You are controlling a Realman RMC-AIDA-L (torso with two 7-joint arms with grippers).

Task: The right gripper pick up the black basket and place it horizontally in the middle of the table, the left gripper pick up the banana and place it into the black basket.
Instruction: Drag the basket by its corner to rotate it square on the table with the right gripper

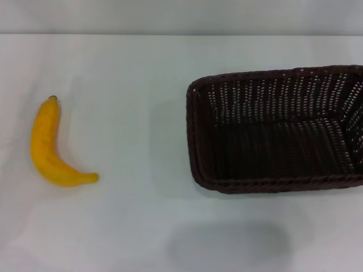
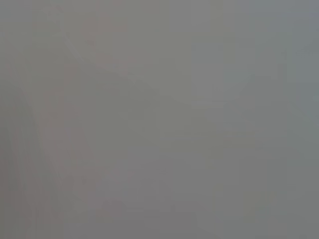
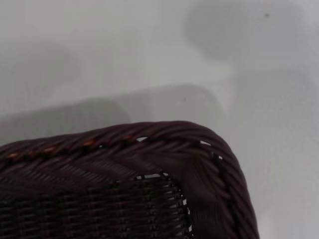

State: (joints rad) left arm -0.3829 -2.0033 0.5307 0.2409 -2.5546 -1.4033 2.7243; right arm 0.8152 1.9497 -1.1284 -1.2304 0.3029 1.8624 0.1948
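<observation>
The black basket [image 1: 278,130] is a large dark woven basket lying on the white table [image 1: 136,226], at the right in the head view and cut off by the right edge. It is empty. One rounded corner of its braided rim [image 3: 189,144] shows close up in the right wrist view, with bare table beyond it. The yellow banana [image 1: 50,148] lies on the table at the left, stem end away from me, well apart from the basket. Neither gripper shows in any view. The left wrist view shows only a plain grey surface.
The table's far edge meets a pale wall [image 1: 181,17] at the top of the head view. A soft shadow [image 1: 227,246] lies on the table in front of the basket.
</observation>
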